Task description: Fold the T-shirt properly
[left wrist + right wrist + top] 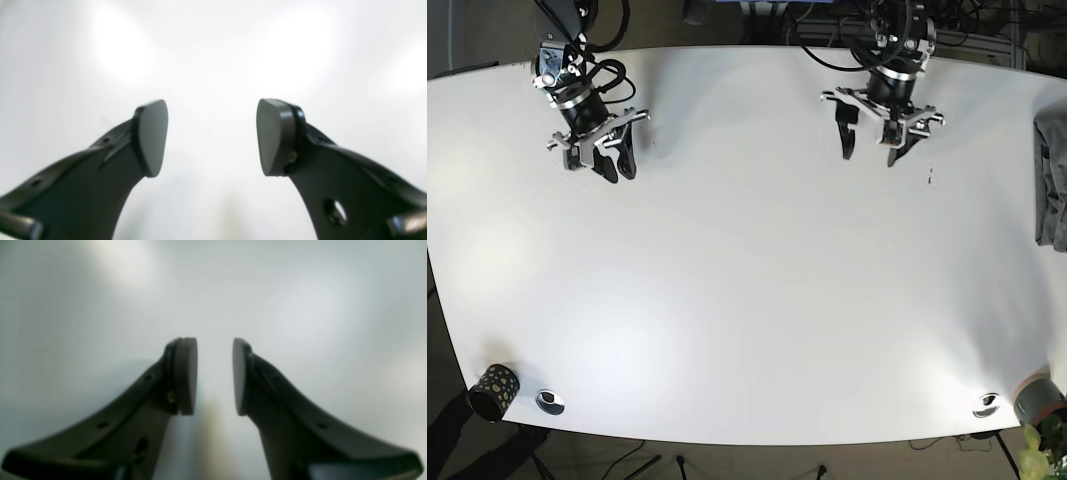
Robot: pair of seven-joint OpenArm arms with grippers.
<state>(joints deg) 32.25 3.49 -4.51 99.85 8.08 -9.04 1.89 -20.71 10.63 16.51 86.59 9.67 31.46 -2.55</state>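
A: Starting at the near edge of the base view, what sits along the bottom?

B: A dark speckled cup (pixel 493 390) at lower left, two small round fittings (pixel 550 402) on the white table (pixel 747 300), and a grey pot with a plant (pixel 1039 400) at lower right, partly cut off.

A: And the T-shirt?

B: A grey bundle of cloth, the T-shirt (pixel 1051 195) I take it, lies at the far right edge, mid-height, cropped by the frame. How it is bunched cannot be made out.

A: The arms?

B: Both hang at the top of the frame. The right gripper (pixel 610 158), upper left, has its pads a narrow gap apart and holds nothing. The left gripper (pixel 872 140), upper centre-right, is spread wider, also empty.

A: Why there?

B: Both are on the move, clear of the middle; the shirt is well apart from both, nearer the left gripper, so that arm would likely fetch it.

A: The wrist views?

B: Only blurred bare table beyond each gripper's fingers; no cloth.
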